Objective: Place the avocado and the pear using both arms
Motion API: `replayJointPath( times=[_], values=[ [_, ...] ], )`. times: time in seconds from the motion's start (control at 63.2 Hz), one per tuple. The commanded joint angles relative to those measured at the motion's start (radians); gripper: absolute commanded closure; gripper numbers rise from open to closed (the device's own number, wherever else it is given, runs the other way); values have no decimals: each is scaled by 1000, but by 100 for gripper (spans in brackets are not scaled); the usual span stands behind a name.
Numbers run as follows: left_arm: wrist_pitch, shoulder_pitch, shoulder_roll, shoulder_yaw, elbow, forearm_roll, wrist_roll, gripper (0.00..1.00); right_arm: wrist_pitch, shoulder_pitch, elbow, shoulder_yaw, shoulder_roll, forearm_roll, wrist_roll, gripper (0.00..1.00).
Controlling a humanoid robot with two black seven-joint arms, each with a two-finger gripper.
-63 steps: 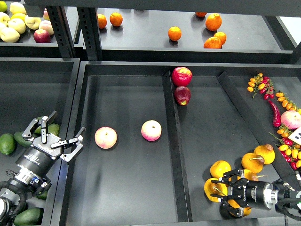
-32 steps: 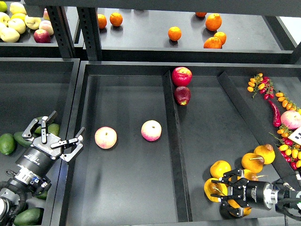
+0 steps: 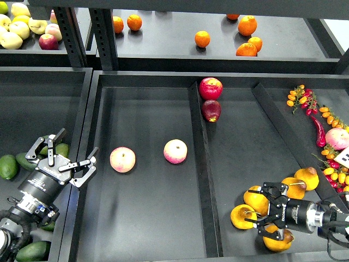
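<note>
At lower left of the frame, the left hand [image 3: 70, 156] hangs with fingers spread apart and nothing between them, over the avocado [image 3: 58, 149] lying in the left bin. At lower right, the right hand [image 3: 260, 210] sits among the yellow fruit, fingers apart around a pear [image 3: 256, 199], with no clear clamp on it.

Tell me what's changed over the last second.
The right gripper moved up and slightly right over the pears, fingers spread around one, not visibly closed. The left gripper stayed open above the avocados; the peaches didn't move.
</note>
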Motion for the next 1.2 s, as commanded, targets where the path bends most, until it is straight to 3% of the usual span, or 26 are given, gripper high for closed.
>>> replayJointPath(
  times=[0.0,0.222,0.633,1.06,1.187],
  values=[
    [0,11,0,0,0,0,0,1,0,-3,-13,125,80,2,0,2],
    [0,40,0,-1,-16,0,0,1,0,-15,-71,367,272,0,0,2],
    [0,23,0,-9,-43,9,0,1,-63,9,-114,628,531,36,0,1],
    [0,0,0,2,-39,11,0,1,-56,-43,-149,661,531,36,0,0],
    [0,3,0,2,21,8,0,0,-51,-92,-181,639,531,36,0,0]
  ],
)
